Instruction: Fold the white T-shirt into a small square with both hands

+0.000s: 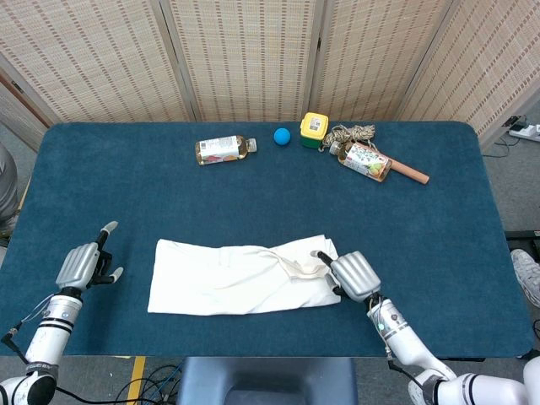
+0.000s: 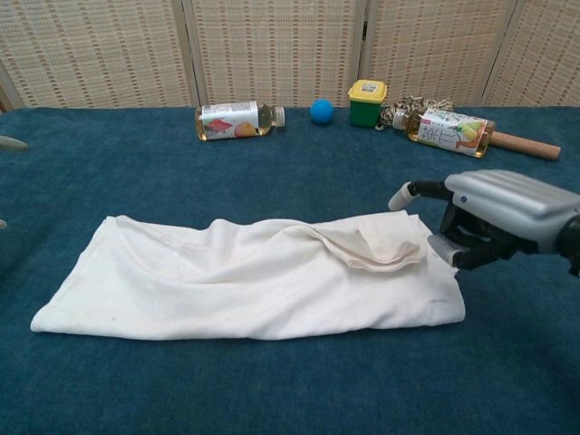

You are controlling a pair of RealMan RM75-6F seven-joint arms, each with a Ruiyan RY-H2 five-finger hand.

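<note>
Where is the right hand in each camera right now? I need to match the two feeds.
Head view: right hand at lower centre-right, at the T-shirt's right end.
Chest view: right hand at the right edge, mid-height, beside the same end of the T-shirt.
Shared landmark: blue ball at the table's far side.

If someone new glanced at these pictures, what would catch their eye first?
Most striking is the white T-shirt, a long rumpled band on the blue table's near half. The right hand sits at its right end, the left hand far off to the other side. Bottles and a blue ball line the far edge.
</note>
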